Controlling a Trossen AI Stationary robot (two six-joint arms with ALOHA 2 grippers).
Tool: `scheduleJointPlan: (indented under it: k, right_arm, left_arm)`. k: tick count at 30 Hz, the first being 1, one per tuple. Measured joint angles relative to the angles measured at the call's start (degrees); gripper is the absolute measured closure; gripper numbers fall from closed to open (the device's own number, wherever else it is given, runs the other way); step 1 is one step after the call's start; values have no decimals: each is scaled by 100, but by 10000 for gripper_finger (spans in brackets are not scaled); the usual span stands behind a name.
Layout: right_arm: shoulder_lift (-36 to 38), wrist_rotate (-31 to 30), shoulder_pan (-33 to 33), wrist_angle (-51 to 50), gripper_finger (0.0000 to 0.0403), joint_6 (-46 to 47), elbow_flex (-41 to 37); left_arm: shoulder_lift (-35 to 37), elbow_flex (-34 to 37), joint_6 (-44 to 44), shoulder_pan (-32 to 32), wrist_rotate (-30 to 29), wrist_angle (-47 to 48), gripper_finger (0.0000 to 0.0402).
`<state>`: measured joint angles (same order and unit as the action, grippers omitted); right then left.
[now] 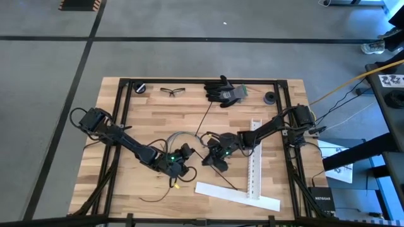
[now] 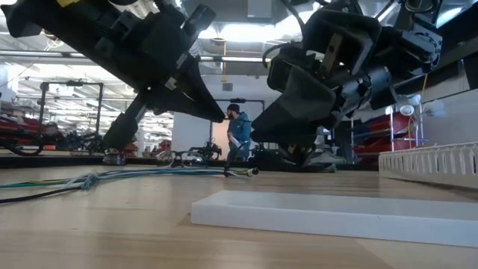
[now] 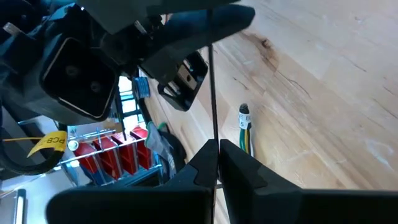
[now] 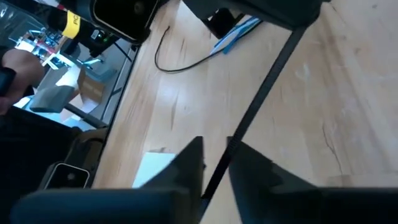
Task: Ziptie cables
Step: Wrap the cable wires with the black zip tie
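Observation:
A thin black ziptie [image 3: 212,93] spans the short gap between my two grippers above the middle of the table. My left gripper [image 3: 217,158] is shut on one stretch of it, my right gripper [image 4: 216,158] is slightly open around another. The cables [image 1: 177,135], pale limp wires, lie in a loop on the wood behind and below the grippers; their labelled ends [image 3: 244,121] rest on the table under the ziptie. A second thin black strip [image 1: 203,120] lies flat on the table toward the far edge. My left gripper pinches the ziptie [image 3: 215,163] between its two fingertips. The strip runs straight on from the fingers to my right gripper, clear of the table. My right gripper has the same ziptie [image 4: 219,165] between its two fingers, which lie across it. From there the strip runs slanting on to my left gripper, off the wood.
A white perforated strip [image 1: 255,157] stands right of the grippers and a flat white strip [image 1: 237,195] lies nearer the front edge. A black glove [image 1: 224,91], safety glasses [image 1: 172,91] and two dark rolls [image 1: 140,87] lie along the far edge. A loose dark wire [image 1: 154,195] curls at front left.

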<state>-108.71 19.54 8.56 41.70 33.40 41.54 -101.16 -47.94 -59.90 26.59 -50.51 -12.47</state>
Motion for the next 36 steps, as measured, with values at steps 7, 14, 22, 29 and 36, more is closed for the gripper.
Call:
scheduleJointPlan:
  k: [7,14,22,29,36]
  right_arm:
    - [0,-195,9,2,395,-198,0]
    - [0,-209,2,-139,402,-220,0]
    - [0,-481,4,-163,402,-241,2]
    - [0,-738,4,-92,403,-269,6]
    - [0,-1130,9,105,403,-499,4]
  left_arm:
    - [0,0,664,-28,-1,-14,401]
    - [0,-37,1453,-28,-548,52,376]
    - [601,-304,4257,-2,-836,1344,292]
    - [1597,-153,8142,56,145,2600,250]
    - [2042,1170,10790,501,17,783,248]
